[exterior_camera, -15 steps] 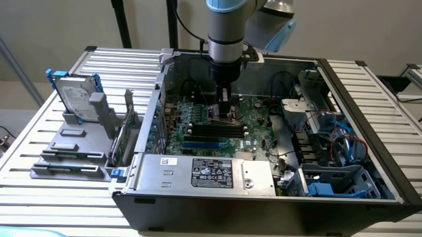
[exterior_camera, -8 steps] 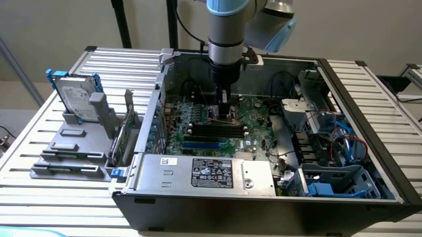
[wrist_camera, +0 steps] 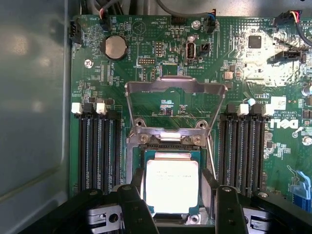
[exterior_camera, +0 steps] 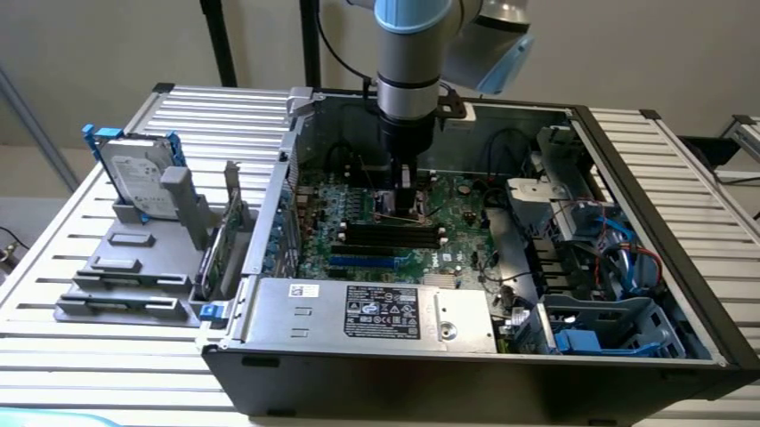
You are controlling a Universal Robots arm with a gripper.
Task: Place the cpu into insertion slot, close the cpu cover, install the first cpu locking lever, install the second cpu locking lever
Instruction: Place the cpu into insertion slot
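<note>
Hovered low over the green motherboard [exterior_camera: 469, 209] inside an open black computer case [exterior_camera: 475, 382], black two-fingered gripper [exterior_camera: 404, 200] spread wide and holding nothing. Straddled the small, flat, silvery-grey-topped cpu [wrist_camera: 172, 185], black fingers [wrist_camera: 225, 209] flanking it. Showed the chip lying flat in the dark, metal-rimmed square insertion slot [wrist_camera: 168, 150], between long black memory slots [wrist_camera: 100, 146]. Showed the thin silvery cpu cover [wrist_camera: 175, 85] hinged up, open.

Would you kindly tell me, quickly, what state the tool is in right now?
Tool: open, holding nothing, poised either side of the cpu, which lies in the insertion slot.
</note>
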